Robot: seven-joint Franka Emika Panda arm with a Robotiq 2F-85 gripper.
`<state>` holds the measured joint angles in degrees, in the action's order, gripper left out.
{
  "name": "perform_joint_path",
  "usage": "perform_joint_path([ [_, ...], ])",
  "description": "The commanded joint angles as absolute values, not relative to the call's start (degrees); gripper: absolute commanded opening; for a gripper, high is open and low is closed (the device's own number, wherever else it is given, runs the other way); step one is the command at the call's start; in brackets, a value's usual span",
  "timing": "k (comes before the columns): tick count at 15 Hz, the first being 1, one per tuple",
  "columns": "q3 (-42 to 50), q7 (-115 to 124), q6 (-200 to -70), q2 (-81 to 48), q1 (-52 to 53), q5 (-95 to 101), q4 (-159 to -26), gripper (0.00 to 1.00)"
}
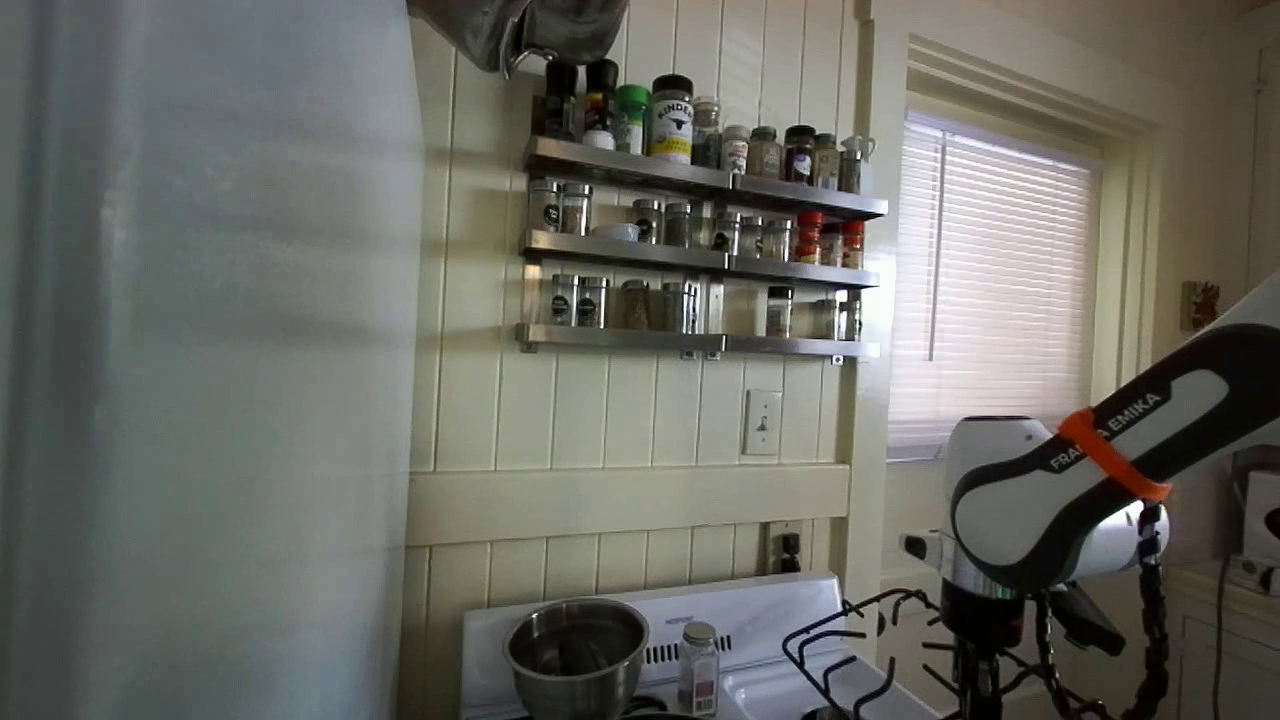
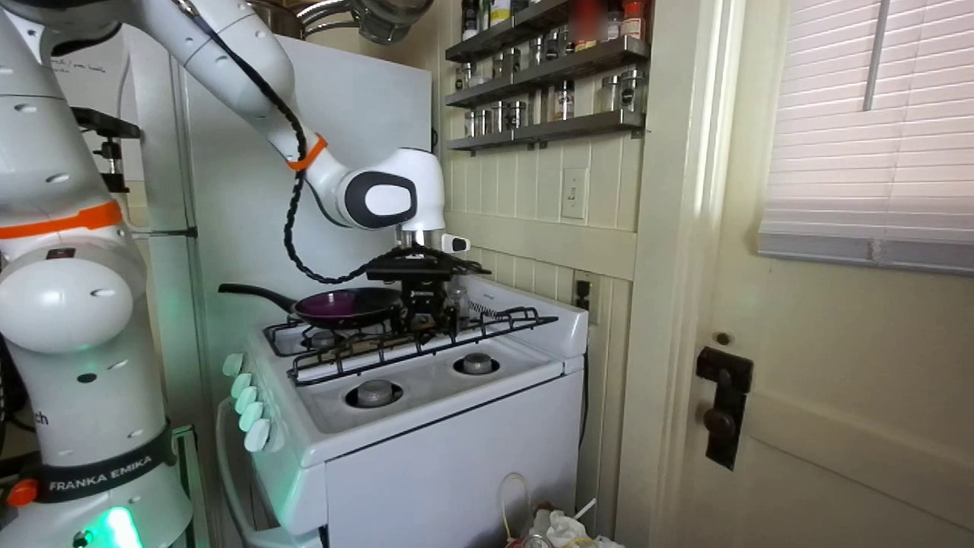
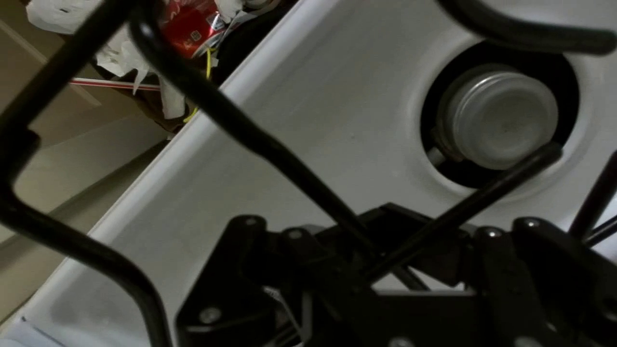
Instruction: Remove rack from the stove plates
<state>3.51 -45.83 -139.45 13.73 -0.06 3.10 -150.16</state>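
The rack is a thin black grate, held up and tilted above the stove top. It shows in both exterior views (image 1: 885, 598) (image 2: 418, 354), and its bars cross the wrist view (image 3: 274, 152). My gripper (image 3: 385, 231) is shut on a bar of the rack. It also shows in both exterior views (image 1: 975, 690) (image 2: 430, 323), pointing down over the cooker. The stove plates are the white cooker top (image 2: 437, 384), also in the wrist view (image 3: 313, 115). Bare burners (image 2: 375, 393) (image 3: 501, 115) show below the rack. The exact finger contact is dark.
A black pan (image 2: 350, 306) sits on another grate on the fridge side. A steel pot (image 1: 578, 655) and a spice jar (image 1: 699, 670) stand near the cooker's back panel. The fridge (image 2: 312, 160) and wall shelves (image 2: 548, 72) are close. Trash (image 2: 567, 529) lies beside the cooker.
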Motion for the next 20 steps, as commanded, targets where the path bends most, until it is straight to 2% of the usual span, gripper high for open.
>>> perform_joint_path([
  [1,5.5,-47.1,-140.0,21.0,0.7,1.7,-152.3,0.0],
  [9,4.8,-43.6,-135.3,25.5,3.0,2.0,-149.0,0.0],
  [14,3.3,-39.2,-127.6,24.4,5.6,-0.3,-143.5,0.0],
  [15,4.7,-41.5,-131.7,23.8,5.3,0.3,-146.6,0.0],
  [20,3.7,-39.5,-129.7,23.6,5.9,0.3,-145.1,0.0],
])
